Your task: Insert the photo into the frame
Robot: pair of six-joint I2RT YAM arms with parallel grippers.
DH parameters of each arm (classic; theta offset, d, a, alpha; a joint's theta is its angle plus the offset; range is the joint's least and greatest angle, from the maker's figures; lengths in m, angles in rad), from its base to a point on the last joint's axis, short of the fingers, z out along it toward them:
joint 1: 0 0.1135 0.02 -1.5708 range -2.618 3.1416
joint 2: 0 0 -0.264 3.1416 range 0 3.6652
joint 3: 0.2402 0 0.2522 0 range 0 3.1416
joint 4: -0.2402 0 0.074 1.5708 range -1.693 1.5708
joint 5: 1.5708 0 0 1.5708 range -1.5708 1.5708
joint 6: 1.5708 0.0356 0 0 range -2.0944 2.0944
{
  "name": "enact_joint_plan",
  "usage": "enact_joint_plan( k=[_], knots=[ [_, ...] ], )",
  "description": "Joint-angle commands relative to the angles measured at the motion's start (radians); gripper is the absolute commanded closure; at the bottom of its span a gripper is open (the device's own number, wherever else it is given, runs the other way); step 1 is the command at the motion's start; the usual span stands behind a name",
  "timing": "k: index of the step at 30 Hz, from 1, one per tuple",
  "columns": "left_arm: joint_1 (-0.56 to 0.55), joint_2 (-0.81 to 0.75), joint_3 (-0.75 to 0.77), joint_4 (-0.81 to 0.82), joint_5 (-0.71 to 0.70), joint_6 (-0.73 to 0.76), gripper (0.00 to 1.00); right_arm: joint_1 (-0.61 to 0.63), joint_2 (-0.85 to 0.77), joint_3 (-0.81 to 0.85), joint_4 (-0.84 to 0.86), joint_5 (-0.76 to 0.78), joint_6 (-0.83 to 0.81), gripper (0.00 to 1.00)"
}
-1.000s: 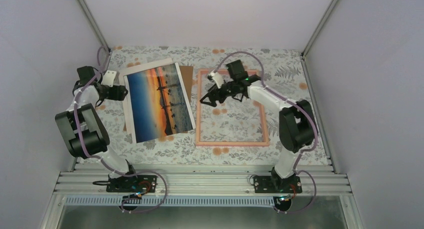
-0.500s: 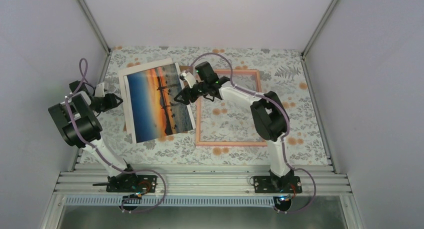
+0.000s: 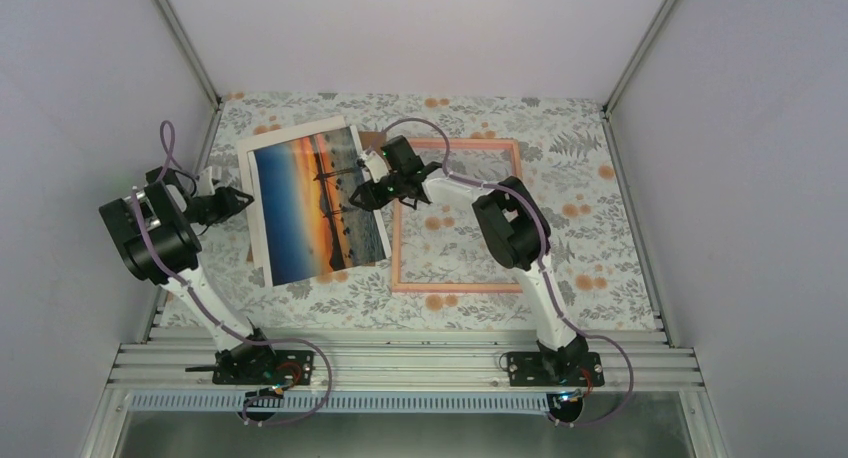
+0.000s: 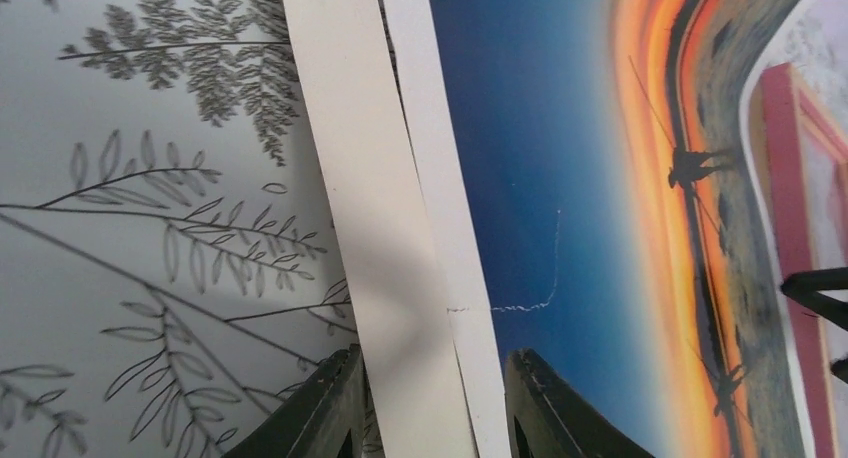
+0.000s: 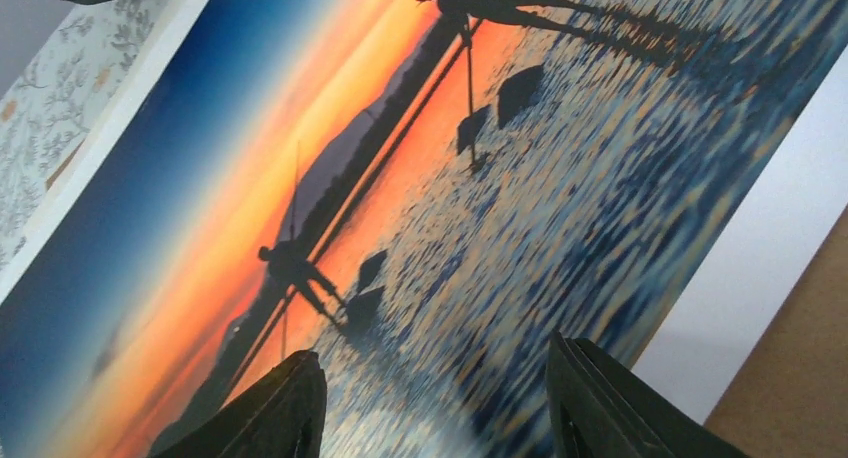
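Photo (image 3: 315,203) lies just beside frame (image 3: 465,288).

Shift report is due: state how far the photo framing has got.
Done: nothing; the frame lies empty beside the photo. In hand: the left gripper straddles the photo's left edge, and the right gripper hovers open over its right edge. Left: grip, lift, lay it in the frame.

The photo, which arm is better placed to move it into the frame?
Probably right: the right gripper is open over the photo edge nearest the frame; the left gripper is farther.
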Motion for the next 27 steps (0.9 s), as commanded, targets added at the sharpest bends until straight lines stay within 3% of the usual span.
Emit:
enact_joint_plan(
  k=[1, 15, 19, 22, 27],
  knots=[
    [0.005, 0.057, 0.009, 0.005, 0.08, -0.003, 0.64, 0.013, 0.029, -0.006, 0.051, 0.062, 0.024, 0.47],
    [0.007, 0.065, -0.005, 0.077, 0.25, -0.028, 0.79, 0.013, 0.078, -0.003, 0.026, 0.08, 0.019, 0.57],
    [0.006, 0.055, -0.009, 0.088, 0.274, -0.03, 0.89, 0.013, 0.08, -0.001, 0.025, 0.075, 0.022, 0.57],
    [0.005, 0.024, -0.01, 0.092, 0.281, -0.027, 0.97, 0.013, 0.073, 0.003, 0.024, 0.069, 0.022, 0.55],
    [0.006, -0.07, -0.003, 0.078, 0.239, -0.021, 0.98, 0.013, 0.021, 0.0, 0.025, 0.025, 0.028, 0.4]
  ],
)
